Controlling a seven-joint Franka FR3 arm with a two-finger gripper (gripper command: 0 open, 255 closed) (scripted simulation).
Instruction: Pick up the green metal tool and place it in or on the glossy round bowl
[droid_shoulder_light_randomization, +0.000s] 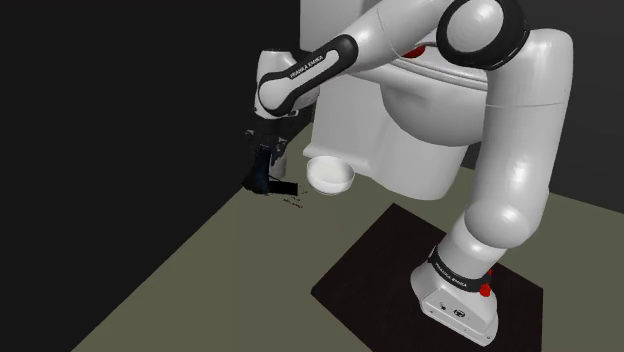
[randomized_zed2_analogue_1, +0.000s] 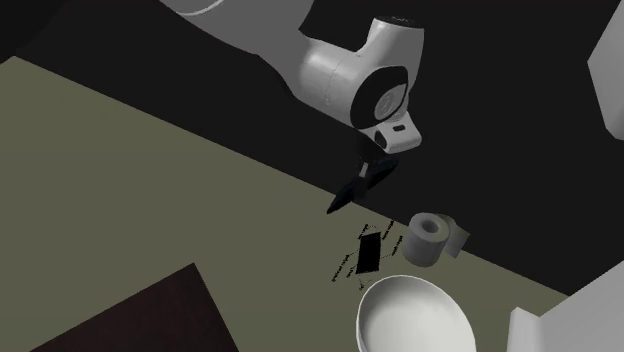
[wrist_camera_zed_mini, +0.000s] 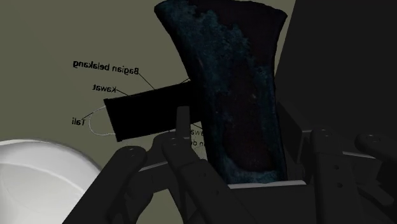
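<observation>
Olive matt floor (droid_shoulder_light_randomization: 200, 290), black area beyond. Black two-finger claw (randomized_zed2_analogue_1: 365, 175) clamped on the dark teal-green wedge-shaped metal tool (wrist_camera_zed_mini: 245, 102), which hangs clear of the floor. Glossy round white bowl (randomized_zed2_analogue_1: 405, 305) sits below the claw, off to one side. Likely risks: the taper slides out of the grip, or a release on the rim skids the tool off. Tool face rough and mottled; bowl smooth.

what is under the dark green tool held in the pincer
Below the dark green tool lie the olive floor and a flat black card with printed labels around it. The tool covers one end of the card, so that part cannot be seen in the wrist view.
</observation>
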